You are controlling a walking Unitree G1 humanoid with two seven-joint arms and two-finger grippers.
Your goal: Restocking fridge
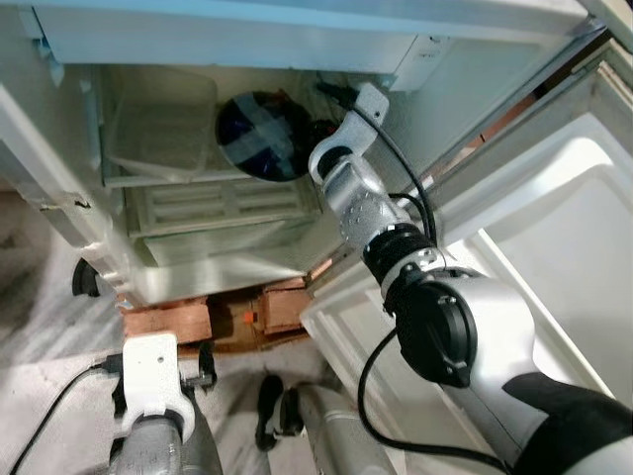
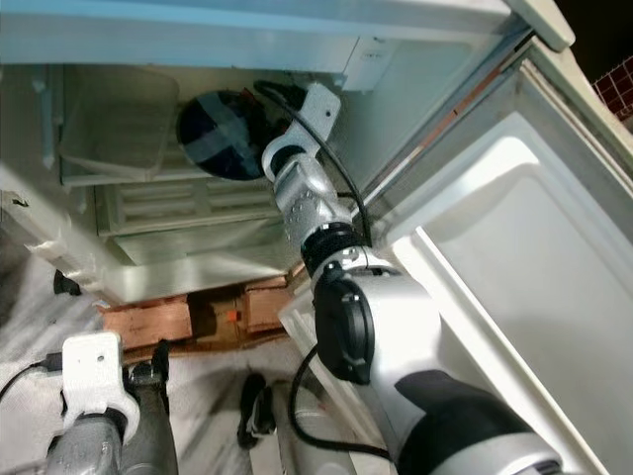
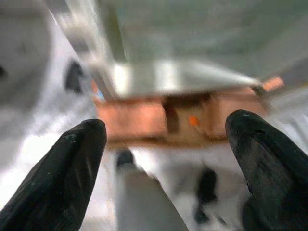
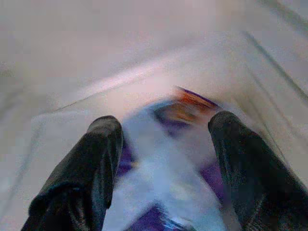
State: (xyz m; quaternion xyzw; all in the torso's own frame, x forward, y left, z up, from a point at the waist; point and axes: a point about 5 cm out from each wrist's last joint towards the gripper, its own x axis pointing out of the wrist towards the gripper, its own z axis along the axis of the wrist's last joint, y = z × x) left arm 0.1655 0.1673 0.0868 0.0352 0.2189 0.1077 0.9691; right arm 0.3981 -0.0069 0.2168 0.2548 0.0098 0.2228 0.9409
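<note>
A round dark blue packet (image 1: 259,134) with a pale cross on it lies on a shelf inside the open fridge (image 1: 227,40). My right arm reaches into the fridge up to that packet. In the right wrist view, which is blurred, my right gripper (image 4: 166,144) is open, one black finger on each side of the blue and white packet (image 4: 163,192). I cannot tell whether the fingers touch it. My left gripper (image 3: 166,139) hangs low in front of the fridge, open, with nothing between its fingers.
A clear plastic bin (image 1: 163,129) sits on the shelf left of the packet, above a white drawer (image 1: 213,203). The fridge door (image 1: 554,247) stands open on my right. A wooden pallet (image 1: 198,317) lies under the fridge on the pale floor.
</note>
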